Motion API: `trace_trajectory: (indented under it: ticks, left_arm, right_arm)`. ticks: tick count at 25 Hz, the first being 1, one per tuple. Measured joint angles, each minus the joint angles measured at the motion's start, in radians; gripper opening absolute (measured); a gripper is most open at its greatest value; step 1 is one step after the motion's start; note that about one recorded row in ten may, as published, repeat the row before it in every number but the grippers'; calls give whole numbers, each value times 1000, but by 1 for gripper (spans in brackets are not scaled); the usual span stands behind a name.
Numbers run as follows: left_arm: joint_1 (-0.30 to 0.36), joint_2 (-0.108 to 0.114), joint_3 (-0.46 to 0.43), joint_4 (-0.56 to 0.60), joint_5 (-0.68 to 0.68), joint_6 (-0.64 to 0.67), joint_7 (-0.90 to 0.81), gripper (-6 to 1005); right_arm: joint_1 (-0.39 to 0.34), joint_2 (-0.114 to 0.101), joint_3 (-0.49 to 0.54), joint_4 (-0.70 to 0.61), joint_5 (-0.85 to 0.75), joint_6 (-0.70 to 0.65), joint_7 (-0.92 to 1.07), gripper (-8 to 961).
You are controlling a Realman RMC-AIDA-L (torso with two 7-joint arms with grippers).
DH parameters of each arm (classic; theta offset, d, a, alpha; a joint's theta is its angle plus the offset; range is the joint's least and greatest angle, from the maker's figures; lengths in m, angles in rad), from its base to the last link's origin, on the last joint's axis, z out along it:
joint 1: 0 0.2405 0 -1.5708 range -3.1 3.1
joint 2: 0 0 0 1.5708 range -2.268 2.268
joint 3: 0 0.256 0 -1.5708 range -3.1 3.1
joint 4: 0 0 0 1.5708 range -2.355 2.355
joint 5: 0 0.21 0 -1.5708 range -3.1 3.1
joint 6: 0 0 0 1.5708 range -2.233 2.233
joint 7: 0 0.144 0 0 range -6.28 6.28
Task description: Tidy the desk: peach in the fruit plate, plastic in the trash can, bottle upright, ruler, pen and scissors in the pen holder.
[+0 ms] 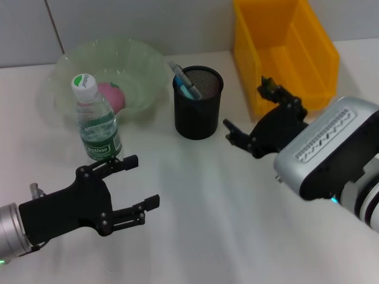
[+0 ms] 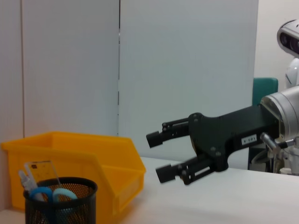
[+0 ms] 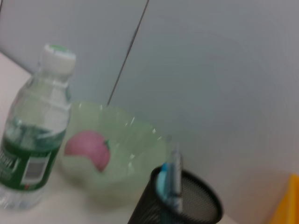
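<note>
Desk [image 1: 195, 213]: bottle [image 1: 98, 124] beside left pincer [image 1: 141, 182]

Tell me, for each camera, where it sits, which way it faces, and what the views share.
Head view: above, looking down at the table; shows left gripper, right gripper, both open, bottle upright, peach in fruit plate.
Left wrist view: low over the table, facing the yellow bin, pen holder and the right gripper.
Right wrist view: low, facing the bottle, fruit plate, peach and pen holder; no robot parts show.
Shared: the pen holder appears in all three views.
</note>
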Motion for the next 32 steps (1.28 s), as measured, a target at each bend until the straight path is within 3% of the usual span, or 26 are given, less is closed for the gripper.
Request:
trace_trajectory:
  ticks: [3, 4, 8, 14, 16, 18, 19, 20, 21, 23, 24, 25, 32]
  left_arm:
    - [0, 0, -2, 1, 0, 3, 0, 849]
    - [-1, -1, -3, 5, 1, 4, -2, 849]
    - [-1, -3, -3, 7, 1, 4, -3, 849]
    - [-7, -6, -3, 8, 2, 3, -8, 849]
    - [-10, -6, -3, 8, 2, 1, -8, 849]
    - [-14, -6, -3, 8, 2, -1, -8, 849]
    - [-15, -6, -3, 8, 2, -2, -8, 849]
    - [-17, -6, -4, 8, 2, -3, -8, 849]
    - [-17, -6, -4, 8, 2, -3, -8, 849]
    - [-20, -6, -5, 8, 2, -4, -8, 849]
    - [-21, -6, -8, 8, 2, -4, -8, 849]
    - [-21, -6, -10, 8, 2, -5, -8, 849]
    - [-27, -5, -31, 6, 2, -7, -7, 849]
  right_arm:
    - [-5, 8, 87, -25, 35, 8, 5, 823]
    - [15, 9, 166, -29, 39, -2, 3, 823]
    - [62, 5, 254, -5, 13, 4, -14, 823]
    - [85, -3, 197, 79, -6, 280, -135, 824]
    - [94, -8, 175, 115, -6, 424, -75, 824]
    - [101, -13, 174, 125, -5, 462, -27, 824]
    - [122, -35, 187, 130, -5, 494, 114, 823]
    - [122, -35, 187, 130, -5, 494, 114, 823]
    - [138, -57, 197, 131, 2, 497, 203, 823]
    - [176, -111, 201, 134, 65, 497, 305, 823]
    - [213, -162, 181, 137, 152, 490, 340, 823]
    - [229, -181, 170, 136, 187, 477, 341, 823]
    - [311, -224, 149, 128, 254, 317, 332, 824]
